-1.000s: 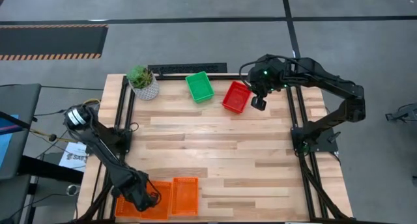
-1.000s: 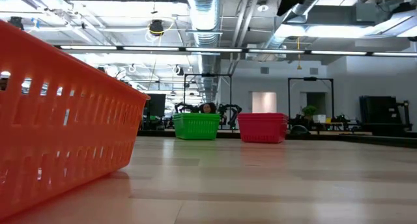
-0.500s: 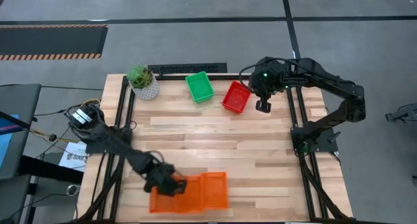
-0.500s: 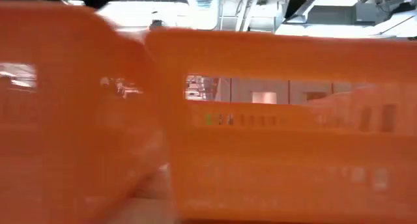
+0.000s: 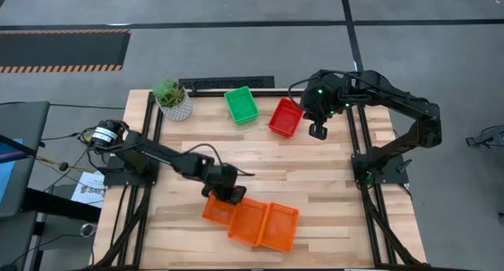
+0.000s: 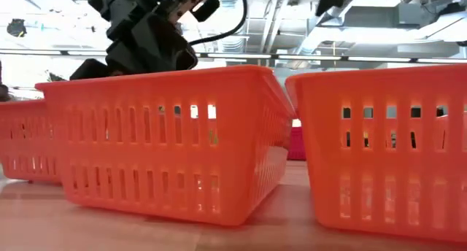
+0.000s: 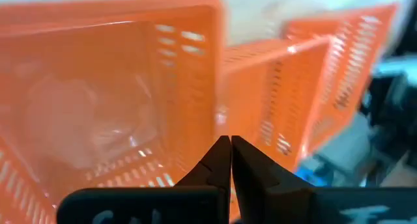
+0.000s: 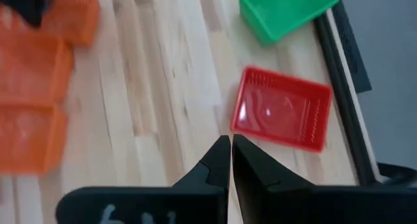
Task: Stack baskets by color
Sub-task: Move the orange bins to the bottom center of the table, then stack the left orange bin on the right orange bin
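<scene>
Left hand closed, pressed at rim of orange baskets, apparently sliding row. Right hand fingers together, empty, poised beside red basket.

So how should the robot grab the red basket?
Best by a rim wall of the red basket, from straight above. It sits open side up and its thin walls would fit between the fingers. The right gripper, fingers shut, hangs beside it.

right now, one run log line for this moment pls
left end effector: shut at orange baskets | right end effector: shut, empty, beside red basket
</scene>
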{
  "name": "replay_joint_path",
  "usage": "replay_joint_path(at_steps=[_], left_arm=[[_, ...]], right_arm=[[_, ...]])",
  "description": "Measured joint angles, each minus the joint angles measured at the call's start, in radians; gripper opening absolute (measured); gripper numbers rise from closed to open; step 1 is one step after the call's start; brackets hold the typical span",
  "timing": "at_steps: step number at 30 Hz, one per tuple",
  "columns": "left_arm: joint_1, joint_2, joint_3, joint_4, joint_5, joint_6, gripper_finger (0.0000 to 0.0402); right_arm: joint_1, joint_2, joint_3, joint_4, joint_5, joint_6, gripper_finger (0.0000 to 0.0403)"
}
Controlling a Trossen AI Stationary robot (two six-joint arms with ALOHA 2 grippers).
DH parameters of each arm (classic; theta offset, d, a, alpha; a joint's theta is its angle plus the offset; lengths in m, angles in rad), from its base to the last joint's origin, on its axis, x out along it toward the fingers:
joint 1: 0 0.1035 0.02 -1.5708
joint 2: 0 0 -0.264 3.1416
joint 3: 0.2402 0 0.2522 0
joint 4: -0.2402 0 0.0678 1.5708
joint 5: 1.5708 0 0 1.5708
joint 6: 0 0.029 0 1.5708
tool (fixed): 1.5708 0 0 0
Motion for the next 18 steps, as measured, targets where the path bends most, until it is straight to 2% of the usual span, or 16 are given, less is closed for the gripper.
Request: replay_joint_path(at_steps=[4,9,11,14,18], left_arm=[[0.043,-0.033,0.056,-0.166,0.068,0.151,0.0],[0.086,-0.155,0.14,-0.468,0.045,0.372,0.0],[0.094,-0.241,0.17,-0.584,-0.023,0.428,0.0],[0.093,-0.381,0.203,-0.73,-0.179,0.442,0.0],[0.067,-0.575,0.214,-0.875,-0.414,0.351,0.0017]], right_arm=[[0.001,-0.001,-0.028,0.148,-0.055,0.084,0.0053],[0.024,0.012,-0.122,0.383,-0.085,0.205,0.0091],[0.054,0.044,-0.159,0.475,-0.084,0.244,0.011],[0.113,0.124,-0.18,0.61,-0.082,0.279,0.0139],[0.178,0.258,-0.175,0.742,-0.079,0.281,0.017]])
